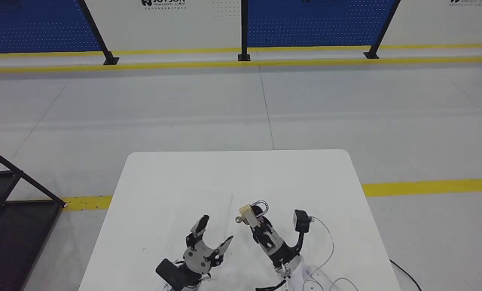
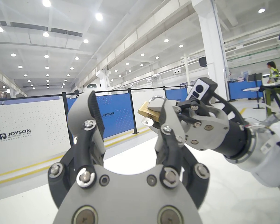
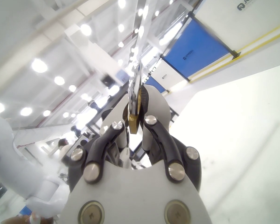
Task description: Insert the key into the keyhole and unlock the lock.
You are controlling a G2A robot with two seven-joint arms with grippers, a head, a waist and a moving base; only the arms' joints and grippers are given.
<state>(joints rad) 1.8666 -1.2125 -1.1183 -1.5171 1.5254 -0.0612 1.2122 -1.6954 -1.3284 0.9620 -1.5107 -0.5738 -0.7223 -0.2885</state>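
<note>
My left gripper sits over the white table toward its 7 o'clock edge. Its jaws are spread wide with nothing between them. In my left wrist view, the two fingers of that gripper stand well apart, with open air in the gap.

At about 2 o'clock from it in the top view, just beside it, is the padlock. It is held up off the table, brass body toward my left gripper and silver shackle pointing to 2 o'clock. A small silvery piece sticks out under the body; I cannot tell whether it is the key.

My right gripper is clamped on the padlock, one finger on each flat side of the brass, as my right wrist view shows.

At 3 o'clock from that gripper, a thin white cable loops over the table.
</note>
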